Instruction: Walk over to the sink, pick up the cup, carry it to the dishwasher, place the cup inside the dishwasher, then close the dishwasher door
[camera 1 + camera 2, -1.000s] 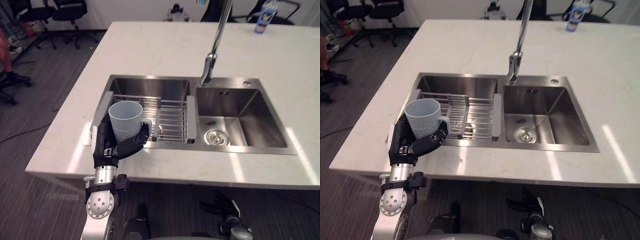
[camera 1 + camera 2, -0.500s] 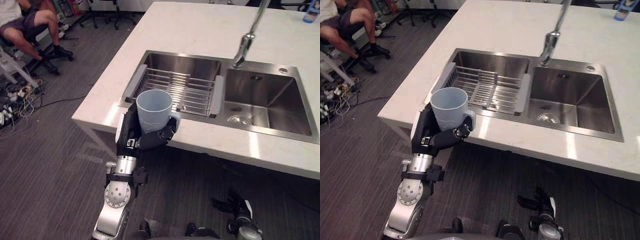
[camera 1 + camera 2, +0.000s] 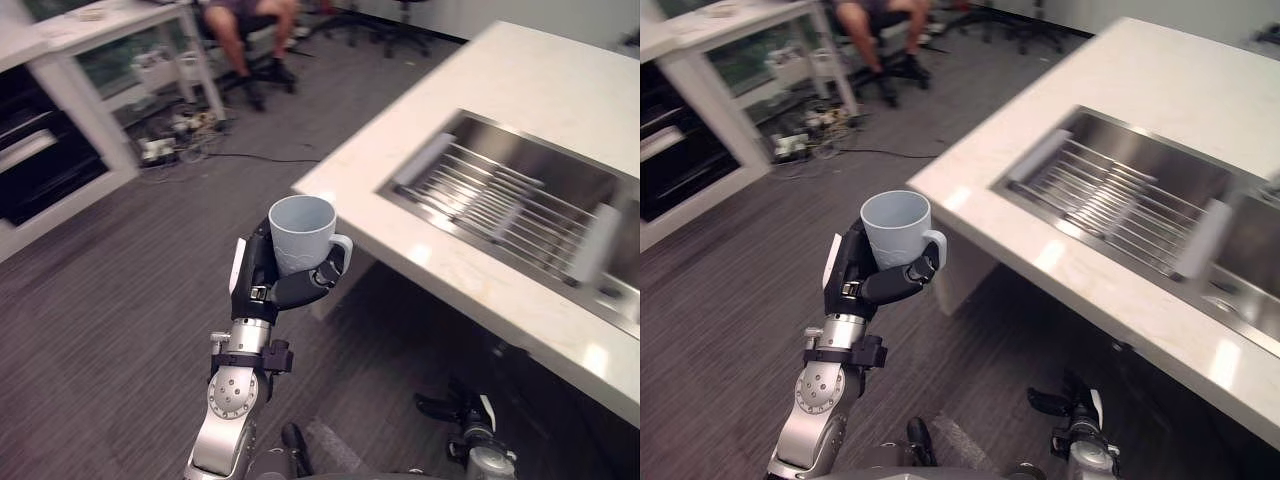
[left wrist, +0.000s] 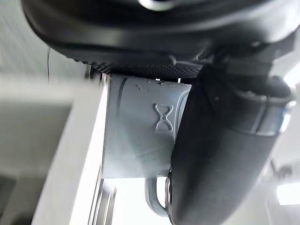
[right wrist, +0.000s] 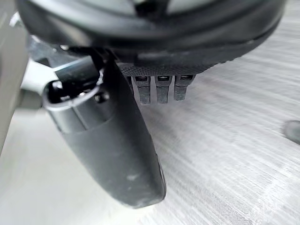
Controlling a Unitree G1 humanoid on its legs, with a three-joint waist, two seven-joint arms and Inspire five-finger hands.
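Note:
A pale blue cup (image 3: pixel 302 232) with a handle stands upright in my left hand (image 3: pixel 262 285), whose fingers and thumb curl round its lower half. I hold it over the grey floor, clear of the white counter's corner (image 3: pixel 330 185). In the left wrist view the cup's wall (image 4: pixel 140 140) presses against the palm, with the thumb (image 4: pixel 220 154) wrapped across it. The steel sink (image 3: pixel 560 160) with its wire rack (image 3: pixel 500 205) lies to the right. My right hand (image 5: pixel 112 154) hangs over the floor with relaxed fingers, holding nothing.
At the far left a white unit (image 3: pixel 70 95) holds dark appliance fronts (image 3: pixel 40 170). A person sits on a chair (image 3: pixel 250 25) at the back, with cables on the floor (image 3: pixel 175 140) nearby. Open carpet (image 3: pixel 120 300) stretches between me and the white unit.
The whole picture has swung left: the sink has slid to the right edge and the white unit has come into view. The cup stays in my left hand, off the counter now.

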